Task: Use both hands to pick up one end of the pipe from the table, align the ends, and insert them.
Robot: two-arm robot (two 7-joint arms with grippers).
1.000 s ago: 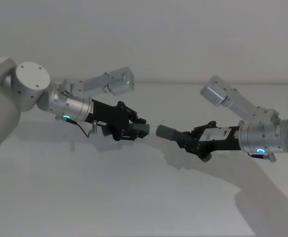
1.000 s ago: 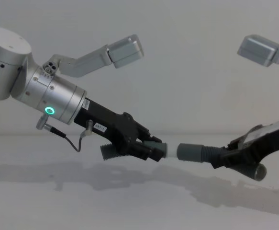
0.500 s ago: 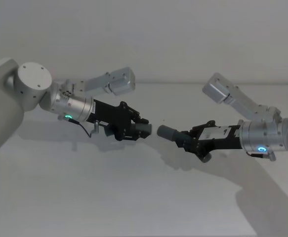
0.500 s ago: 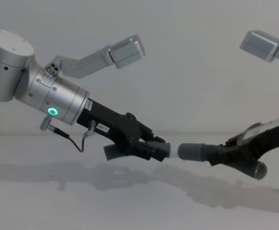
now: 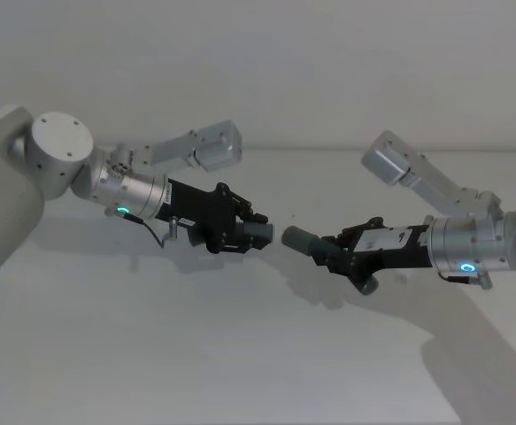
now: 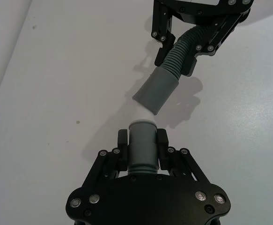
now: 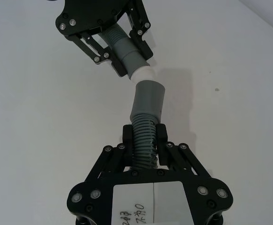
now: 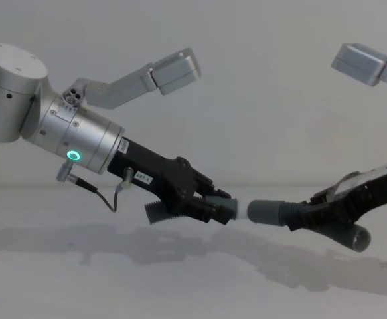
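Both pipe pieces hang above the table (image 5: 240, 354). My left gripper (image 5: 240, 232) (image 6: 142, 140) (image 8: 213, 205) is shut on one dark grey piece (image 6: 142, 152), whose pale tipped end (image 6: 142, 125) (image 8: 230, 209) points right. My right gripper (image 5: 342, 252) (image 7: 144, 133) (image 8: 312, 216) is shut on the ribbed part (image 7: 143, 143) of the other piece. Its grey collar end (image 5: 297, 238) (image 7: 148, 101) (image 8: 265, 211) points left. The two ends face each other across a small gap, slightly angled to one another.
Silver upper links of both arms (image 5: 213, 146) (image 5: 390, 164) stand behind the grippers. The bent open end of the right piece (image 8: 358, 238) hangs low near the table. A cable loop (image 8: 103, 199) dangles under the left wrist.
The left arm has eased a little to the right and the right gripper has dipped slightly. The gap between the two ends is marginally smaller.
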